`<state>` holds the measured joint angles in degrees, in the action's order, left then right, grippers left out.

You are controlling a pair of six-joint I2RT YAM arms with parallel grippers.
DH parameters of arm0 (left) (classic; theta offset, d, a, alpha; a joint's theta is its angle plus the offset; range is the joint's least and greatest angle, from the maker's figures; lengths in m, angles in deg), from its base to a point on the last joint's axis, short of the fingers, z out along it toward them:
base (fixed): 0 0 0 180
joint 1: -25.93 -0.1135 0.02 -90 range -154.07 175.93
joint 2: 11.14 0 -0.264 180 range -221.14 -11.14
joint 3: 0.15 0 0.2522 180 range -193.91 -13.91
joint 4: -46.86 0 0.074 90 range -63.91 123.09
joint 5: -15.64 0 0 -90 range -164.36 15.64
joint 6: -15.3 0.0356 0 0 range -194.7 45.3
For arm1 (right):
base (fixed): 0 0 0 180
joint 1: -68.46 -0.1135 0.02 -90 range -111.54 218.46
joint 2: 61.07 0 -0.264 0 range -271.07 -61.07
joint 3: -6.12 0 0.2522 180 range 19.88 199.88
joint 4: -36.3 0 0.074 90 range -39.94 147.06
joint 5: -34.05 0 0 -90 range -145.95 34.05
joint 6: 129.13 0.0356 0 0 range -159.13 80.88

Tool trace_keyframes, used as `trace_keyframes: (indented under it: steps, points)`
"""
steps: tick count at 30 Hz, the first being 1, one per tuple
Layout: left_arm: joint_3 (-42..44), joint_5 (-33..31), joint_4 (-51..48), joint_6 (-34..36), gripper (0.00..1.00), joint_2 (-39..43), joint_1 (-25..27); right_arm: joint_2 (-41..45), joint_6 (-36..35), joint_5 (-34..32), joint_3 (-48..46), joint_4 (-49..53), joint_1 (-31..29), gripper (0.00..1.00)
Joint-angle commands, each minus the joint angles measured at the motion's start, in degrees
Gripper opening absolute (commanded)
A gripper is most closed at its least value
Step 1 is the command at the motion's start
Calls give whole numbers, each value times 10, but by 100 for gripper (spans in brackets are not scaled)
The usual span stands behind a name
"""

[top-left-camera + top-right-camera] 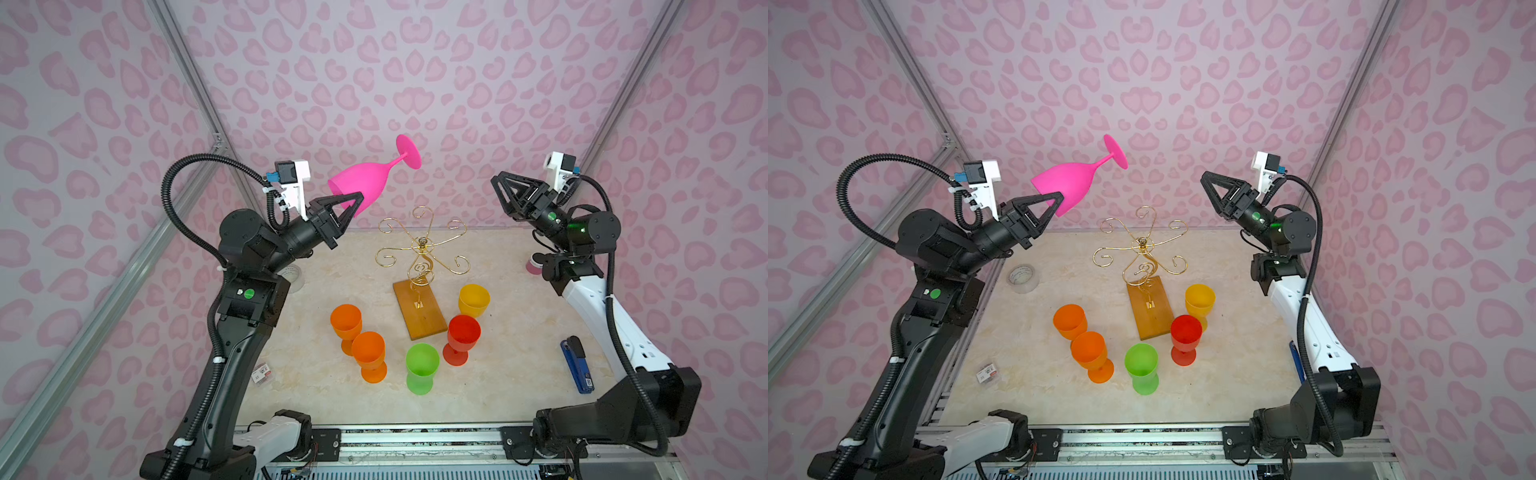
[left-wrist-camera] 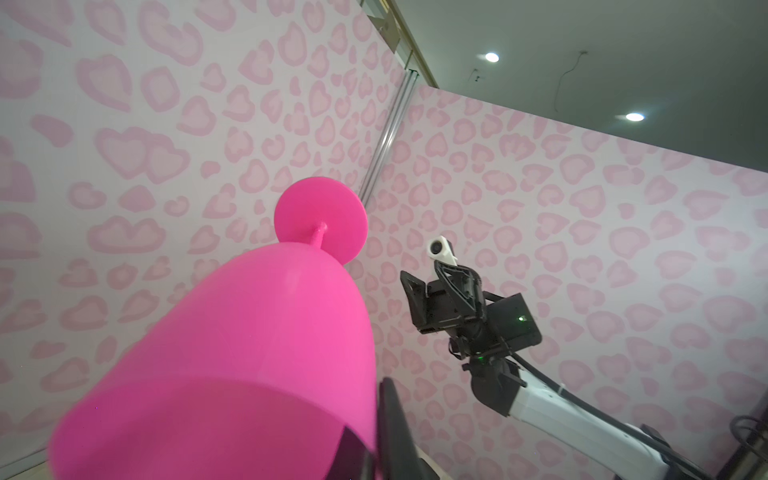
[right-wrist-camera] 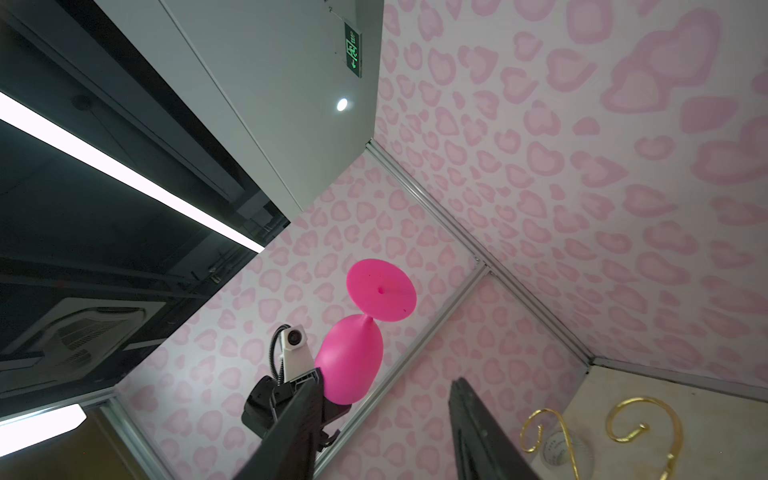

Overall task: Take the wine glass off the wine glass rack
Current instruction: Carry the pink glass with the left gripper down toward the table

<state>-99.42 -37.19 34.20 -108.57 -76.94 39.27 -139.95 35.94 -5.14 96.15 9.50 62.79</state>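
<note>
**Surroundings.** Five stemmed cups stand upright on the bench (image 1: 511,386) around the front of the wine glass rack (image 1: 422,249): an orange cup (image 1: 345,322), a second orange cup (image 1: 368,351), a green cup (image 1: 422,363), a red cup (image 1: 463,332) and a yellow cup (image 1: 473,299). A blue stapler (image 1: 575,365) lies by the right arm and a tape roll (image 1: 1022,276) by the left.

**Task object.** The wine glass (image 1: 365,183) is bright pink and opaque. It hangs in the air above the gold wire rack and to its left, apart from the curled arms. It is tilted almost onto its side, with the round foot pointing up toward the back wall.

**End effectors.** The left end effector (image 1: 353,203) is closed on the bowl's wall at the rim and carries the glass. The right end effector (image 3: 384,382) is raised, well apart from the glass. Its jaws stand parted with nothing between them.
</note>
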Motion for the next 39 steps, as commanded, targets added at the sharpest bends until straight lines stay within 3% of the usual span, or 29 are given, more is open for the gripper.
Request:
trace_keyframes:
  steps: [1,5,10,15,23,39]
  points:
    - [-32,-142,-167,79,2,9,-1,36,-254,-45,10,287,0,52]
    - [-68,-199,-267,98,2,-1,-3,64,-348,-92,12,401,0,52]
    - [-77,-230,-325,103,2,-13,-4,77,-407,-135,-4,476,0,52]
    - [-88,-303,-406,126,2,-40,-5,90,-449,-180,-23,522,1,52]
    - [-71,-312,-488,146,2,-97,-5,88,-454,-185,-44,529,16,52]
    - [7,-303,-527,169,2,-182,35,80,-450,-172,-66,519,25,52]
